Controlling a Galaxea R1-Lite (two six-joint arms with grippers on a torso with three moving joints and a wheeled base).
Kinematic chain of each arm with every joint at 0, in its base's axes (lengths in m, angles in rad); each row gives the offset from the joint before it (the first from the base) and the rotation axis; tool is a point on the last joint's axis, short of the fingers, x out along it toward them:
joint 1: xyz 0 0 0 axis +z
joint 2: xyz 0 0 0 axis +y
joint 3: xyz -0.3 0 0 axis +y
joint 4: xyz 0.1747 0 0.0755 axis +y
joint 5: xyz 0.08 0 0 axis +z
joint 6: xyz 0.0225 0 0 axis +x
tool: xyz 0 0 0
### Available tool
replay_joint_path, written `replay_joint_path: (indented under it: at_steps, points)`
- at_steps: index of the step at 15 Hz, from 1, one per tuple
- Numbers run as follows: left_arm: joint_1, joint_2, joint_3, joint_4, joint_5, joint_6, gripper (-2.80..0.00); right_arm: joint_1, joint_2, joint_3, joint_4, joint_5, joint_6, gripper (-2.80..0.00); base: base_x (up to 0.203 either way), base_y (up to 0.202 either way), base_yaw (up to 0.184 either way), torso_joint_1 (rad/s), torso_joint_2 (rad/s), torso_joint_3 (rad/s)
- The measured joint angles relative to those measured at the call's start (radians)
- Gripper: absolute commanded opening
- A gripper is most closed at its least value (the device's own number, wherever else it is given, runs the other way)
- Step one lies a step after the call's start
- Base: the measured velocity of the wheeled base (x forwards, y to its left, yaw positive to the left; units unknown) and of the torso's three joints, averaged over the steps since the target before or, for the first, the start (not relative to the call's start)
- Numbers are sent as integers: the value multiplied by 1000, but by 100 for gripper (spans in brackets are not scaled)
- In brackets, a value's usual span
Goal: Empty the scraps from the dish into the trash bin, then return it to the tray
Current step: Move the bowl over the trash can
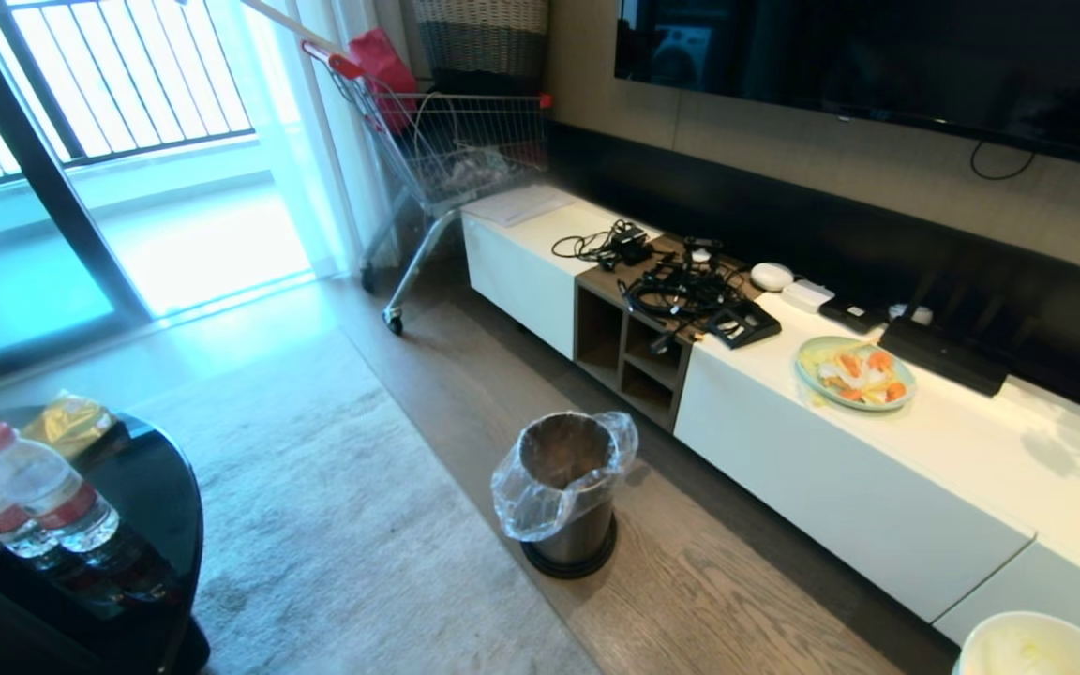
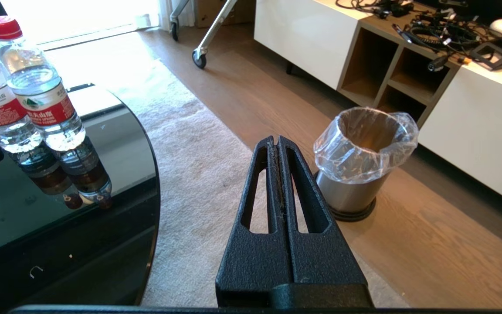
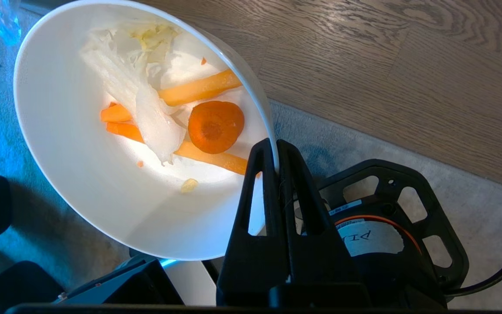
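Now | right gripper [image 3: 276, 150] jaws pinch dish [image 3: 81, 174] rim (scraps [image 3: 177, 122] inside) | trash bin [image 1: 566, 487] empty | left gripper [image 2: 277, 141] jaws pressed together

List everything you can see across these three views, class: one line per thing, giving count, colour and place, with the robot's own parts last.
bowl: one, white, held at its rim
scraps: several, orange and pale, inside the bowl
bin: one, metal with a clear liner, on the wood floor
plate: one, pale green, holding food, on the white cabinet
cables: a tangle, black, on the cabinet
bottles: two, clear with red caps, on the black table
cart: one, wire, by the window
left gripper: black, shut, empty
right gripper: black, fingers clamped on the bowl rim
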Motion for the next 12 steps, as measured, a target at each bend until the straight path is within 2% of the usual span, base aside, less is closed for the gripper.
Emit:
replay_joint_path:
  at_steps: [12]
  points:
    - [0, 0, 0, 0, 0, 0, -280, 0, -5, -1, 1, 0, 1, -280, 0, 0, 0, 0, 0, 0]
